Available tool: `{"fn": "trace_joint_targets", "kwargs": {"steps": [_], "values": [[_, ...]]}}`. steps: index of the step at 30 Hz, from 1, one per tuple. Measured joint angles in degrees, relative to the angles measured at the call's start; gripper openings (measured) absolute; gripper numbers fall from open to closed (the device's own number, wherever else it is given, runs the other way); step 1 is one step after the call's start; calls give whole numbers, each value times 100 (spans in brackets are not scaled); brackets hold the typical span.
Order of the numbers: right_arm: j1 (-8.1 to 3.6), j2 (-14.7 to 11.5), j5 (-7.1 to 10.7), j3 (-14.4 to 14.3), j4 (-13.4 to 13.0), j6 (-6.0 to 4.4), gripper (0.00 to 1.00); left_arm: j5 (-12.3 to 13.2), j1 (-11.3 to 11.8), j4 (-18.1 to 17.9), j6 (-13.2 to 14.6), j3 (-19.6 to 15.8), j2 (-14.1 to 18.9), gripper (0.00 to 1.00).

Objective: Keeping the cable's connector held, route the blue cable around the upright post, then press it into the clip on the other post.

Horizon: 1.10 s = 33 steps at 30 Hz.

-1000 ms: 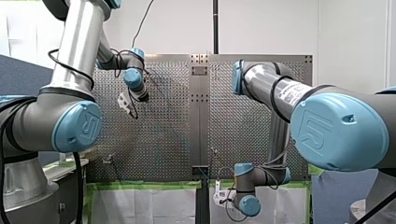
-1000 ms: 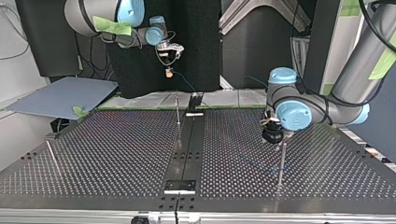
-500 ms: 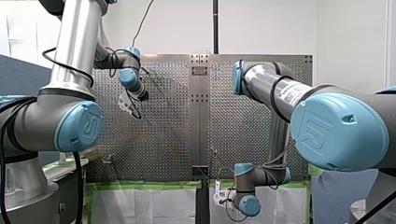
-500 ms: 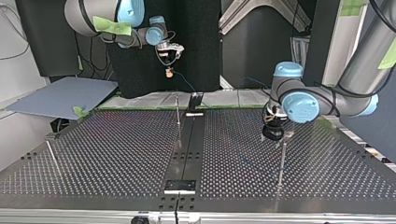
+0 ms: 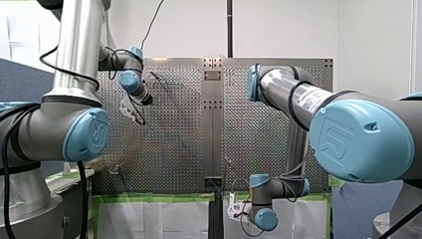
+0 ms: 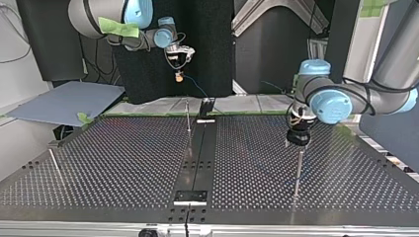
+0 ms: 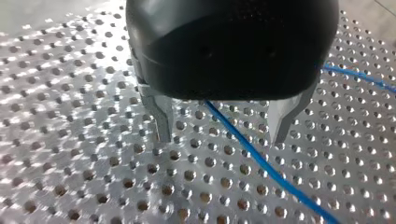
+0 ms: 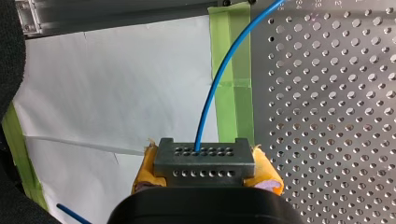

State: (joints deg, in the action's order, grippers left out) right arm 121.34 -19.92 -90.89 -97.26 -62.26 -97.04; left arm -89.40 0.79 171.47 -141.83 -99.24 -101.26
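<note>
Left gripper [image 7: 217, 133] has shifted toward top view's right, now just over the post [image 6: 298, 170]. Cable [image 7: 261, 163] runs loose btwn its spread fingers. Right gripper [image 8: 205, 175] clamps connector [image 8: 204, 158]. Routing step, I'd say; next: wrap round post.

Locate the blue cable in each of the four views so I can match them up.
Front view: blue cable, faint, slanting across the perforated table from my left pincer toward the near edge.
Top view: cable drops from my right pincer toward the perforated table.
Left wrist view: cable runs between the open fingers.
Right wrist view: cable arches up from the gripped connector.
Shared landmark: the perforated table, in all four.
</note>
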Motion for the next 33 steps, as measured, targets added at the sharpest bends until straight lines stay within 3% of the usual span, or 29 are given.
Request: {"fn": "trace_joint_targets", "kwargs": {"steps": [9,18,28,33], "values": [[0,0,0,0,19,0,0,186,144,-230,77,-385,161,99],[-1,0,25,0,16,-38,0,546,207,-369,52,-408,302,99],[0,0,82,0,14,-15,0,710,224,-343,18,-410,530,99],[20,0,87,0,-2,12,0,650,218,-229,135,-410,623,99]]}}
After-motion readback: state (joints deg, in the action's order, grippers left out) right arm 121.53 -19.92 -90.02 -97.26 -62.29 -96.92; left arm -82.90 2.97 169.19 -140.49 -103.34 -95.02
